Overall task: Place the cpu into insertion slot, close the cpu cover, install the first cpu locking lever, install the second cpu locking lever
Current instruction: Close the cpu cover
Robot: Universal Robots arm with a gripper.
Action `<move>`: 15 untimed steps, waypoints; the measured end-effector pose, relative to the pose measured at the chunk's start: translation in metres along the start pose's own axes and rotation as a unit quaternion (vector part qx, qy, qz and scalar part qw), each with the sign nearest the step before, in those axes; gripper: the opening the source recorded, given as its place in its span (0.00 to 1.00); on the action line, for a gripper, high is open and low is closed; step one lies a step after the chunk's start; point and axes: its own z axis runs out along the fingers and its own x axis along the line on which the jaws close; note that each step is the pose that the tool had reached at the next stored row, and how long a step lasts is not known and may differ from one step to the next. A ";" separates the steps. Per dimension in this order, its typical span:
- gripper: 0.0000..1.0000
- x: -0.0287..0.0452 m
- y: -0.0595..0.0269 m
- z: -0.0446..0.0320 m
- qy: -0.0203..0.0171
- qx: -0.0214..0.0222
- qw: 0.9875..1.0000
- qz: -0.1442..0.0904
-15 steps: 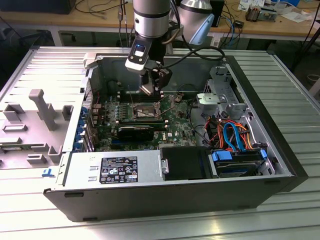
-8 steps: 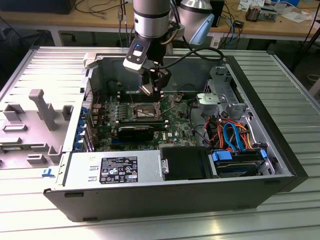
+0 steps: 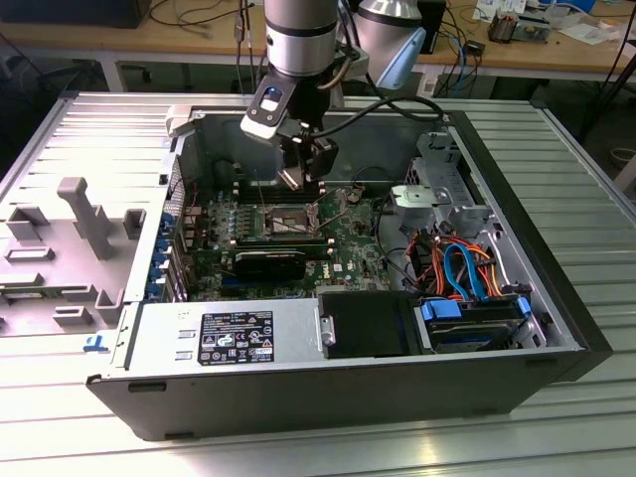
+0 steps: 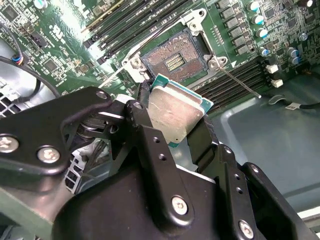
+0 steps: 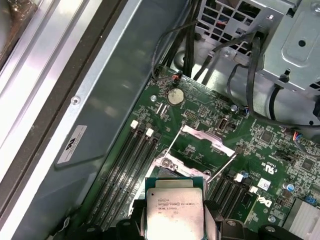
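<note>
My gripper (image 4: 172, 120) is shut on the cpu (image 4: 176, 111), a flat square chip with a silver-grey top and green edge, pinched by two opposite sides between black fingers (image 4: 145, 112). The cpu (image 5: 175, 204) hangs tilted a little above the insertion slot (image 4: 174, 59), which lies open with its contact field bare. The cpu cover (image 5: 206, 138) stands swung up at the slot's right side in the exterior view. Two thin locking levers (image 4: 241, 83) (image 4: 113, 76) stick out, released, from opposite sides of the slot. In the exterior view the gripper (image 3: 301, 181) hovers over the slot (image 3: 286, 220) inside the open computer case.
Long black memory slots (image 4: 235, 80) flank the socket on both sides. A black card (image 3: 270, 264) lies just in front of the socket. The case wall (image 5: 100, 115) rises close by. A drive cage (image 3: 437, 194) with cables and a power supply (image 3: 229, 336) fill the case's other parts.
</note>
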 end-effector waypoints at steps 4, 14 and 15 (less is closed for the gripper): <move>0.55 0.0000 0.0000 0.0003 -0.001 0.000 1.000 0.022; 0.55 0.0000 0.0000 0.0017 -0.004 -0.001 0.996 0.084; 0.55 0.0000 -0.0001 0.0018 -0.004 -0.001 0.996 0.089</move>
